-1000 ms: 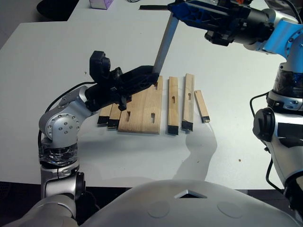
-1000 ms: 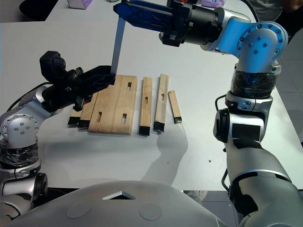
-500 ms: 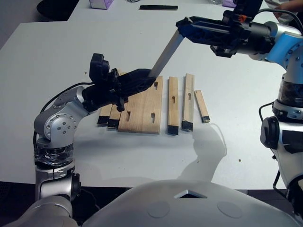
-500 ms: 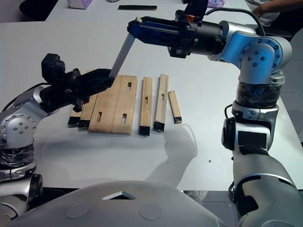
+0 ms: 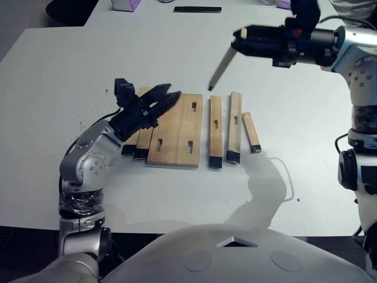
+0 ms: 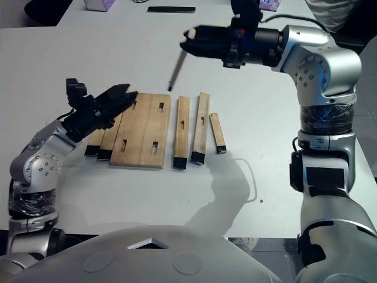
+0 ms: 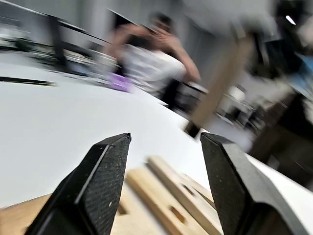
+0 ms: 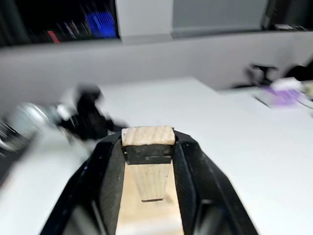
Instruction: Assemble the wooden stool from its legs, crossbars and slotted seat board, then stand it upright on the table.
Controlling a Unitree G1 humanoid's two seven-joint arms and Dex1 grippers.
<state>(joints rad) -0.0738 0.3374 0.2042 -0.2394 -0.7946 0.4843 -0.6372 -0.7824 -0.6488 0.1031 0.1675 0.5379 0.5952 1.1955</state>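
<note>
1. A flat, pale wooden seat board with rectangular slots (image 5: 177, 132) lies flat on the white desk (image 5: 70, 71).
2. Right of the seat board lie a long wooden leg with a black near end (image 5: 215, 131), a second long leg (image 5: 234, 126) and a short wooden crossbar (image 5: 251, 132), side by side with gaps between them.
3. Two more black-tipped wooden pieces (image 5: 134, 147) lie just left of the seat board, partly hidden by the left arm.
4. The left gripper (image 5: 168, 93) hovers over the board's far left corner, fingers spread wide and empty.
5. The right gripper (image 5: 240, 36), raised over the far right, is clamped on the top end of a tilted wooden crossbar (image 5: 222, 66). Its lower end hangs in the air, touching nothing.
6. A purple box (image 5: 125, 5) and a black flat strip (image 5: 197, 9) sit at the desk's far edge.
</note>
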